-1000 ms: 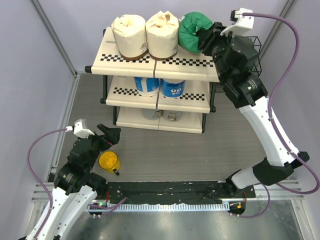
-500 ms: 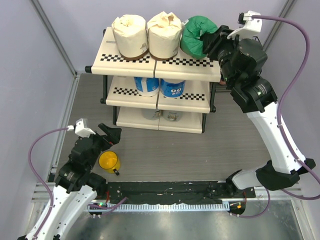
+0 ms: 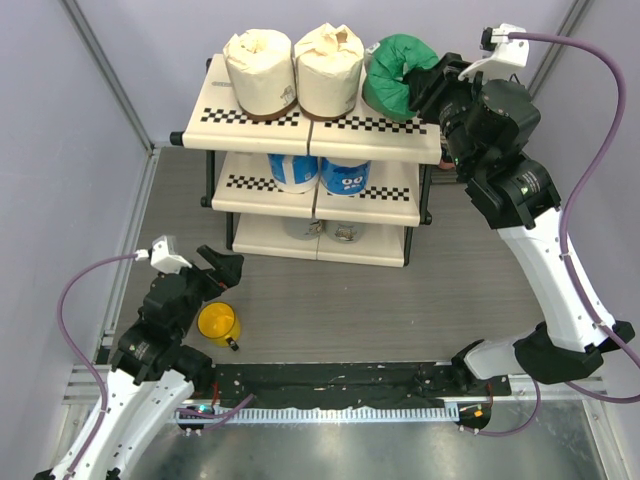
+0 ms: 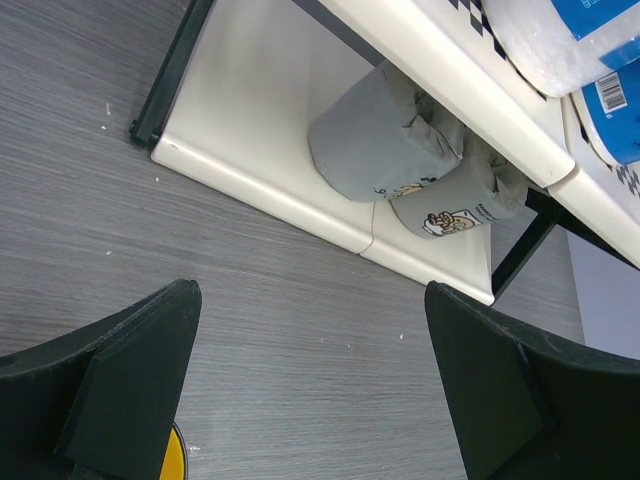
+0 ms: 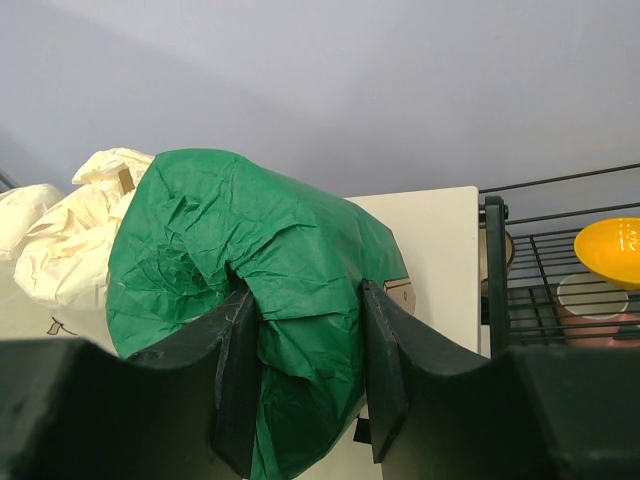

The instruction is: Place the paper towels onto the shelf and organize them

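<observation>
**A:** Start at the left. What's that arm doing?

**B:** Nothing. The left jaws are spread with nothing between them, low over the tabletop beside the mug. I'd leave them parked there.

**A:** And the shelf?

**B:** It looks nearly full. The grey rolls are on the bottom board and the blue rolls on the middle. The cream rolls stand upright side by side on the top.

**A:** So the green roll is the last one?

**B:** I think so. It's at the right end of the top board, just beside the second cream roll and leaning over. The right jaws are pinching it through its rim, with one finger in the centre hole and the wrapper crumpled around both.

**A:** Is its base on the board?

**B:** I can't tell; the wrist view cuts it off.

**A:** What's the careful way to finish?

**B:** Tip it upright first and lower it until the base sits flat. Keep it snug to the cream roll without shoving that one. Only then spread the jaws and lift straight up, so the finger clears the hole without dragging the soft wrapper.

**A:** Any hazard on the right?

**B:** The rack with the bowl stands close by, so pull back upward, not sideways.
</observation>
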### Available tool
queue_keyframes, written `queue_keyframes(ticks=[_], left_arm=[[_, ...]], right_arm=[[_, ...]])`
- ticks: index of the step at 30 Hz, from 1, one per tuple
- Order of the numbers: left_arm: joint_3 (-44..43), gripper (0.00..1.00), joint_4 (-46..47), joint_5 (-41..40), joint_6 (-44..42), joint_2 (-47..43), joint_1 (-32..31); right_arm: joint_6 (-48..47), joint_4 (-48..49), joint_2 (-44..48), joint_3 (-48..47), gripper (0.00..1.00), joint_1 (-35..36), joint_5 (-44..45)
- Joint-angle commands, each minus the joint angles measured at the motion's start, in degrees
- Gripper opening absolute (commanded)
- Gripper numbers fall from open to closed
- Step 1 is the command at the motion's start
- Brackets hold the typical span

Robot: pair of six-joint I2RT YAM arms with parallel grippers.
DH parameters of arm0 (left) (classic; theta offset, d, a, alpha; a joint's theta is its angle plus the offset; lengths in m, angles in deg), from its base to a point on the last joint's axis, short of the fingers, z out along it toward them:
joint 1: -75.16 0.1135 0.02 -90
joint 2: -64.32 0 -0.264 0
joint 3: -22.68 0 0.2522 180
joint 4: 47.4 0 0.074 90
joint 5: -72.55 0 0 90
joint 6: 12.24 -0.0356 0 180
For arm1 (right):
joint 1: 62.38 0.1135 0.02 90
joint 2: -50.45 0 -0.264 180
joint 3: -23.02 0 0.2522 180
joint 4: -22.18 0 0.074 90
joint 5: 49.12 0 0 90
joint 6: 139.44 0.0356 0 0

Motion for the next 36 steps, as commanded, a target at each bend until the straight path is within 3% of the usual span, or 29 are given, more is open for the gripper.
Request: queue_keyframes(ticks=[1,4,15,22,29,36], left_arm=[[0.0,1.00,2.1,0.1,0.2,0.4,-0.1],[0.1,1.00,2.1,0.1,0.2,0.1,-0.1],[0.8,1.00,1.0,-0.6,0.1,-1.3,-0.1],[0.7,1.00,0.5,-0.6,0.0,-1.8,-0.1],[0.5,1.00,0.4,-0.5,0.1,-2.0,-0.1],[-0.2,1.00,-0.6,-0.6,-0.4,-2.5,-0.1]], right_arm=[[0.8,2.1,0.8,-2.3,0.45,0.2,0.1],[0.9,2.3,0.1,-2.5,0.50,0.1,0.0],[0.9,2.4,-3.3,-6.2,0.52,0.2,-1.2],[0.7,2.3,-3.7,-7.7,0.62,0.2,-1.7],[-0.3,2.4,-4.4,-10.1,0.65,0.3,-1.5],[0.2,4.2,-0.9,-5.6,0.66,0.2,-3.7]])
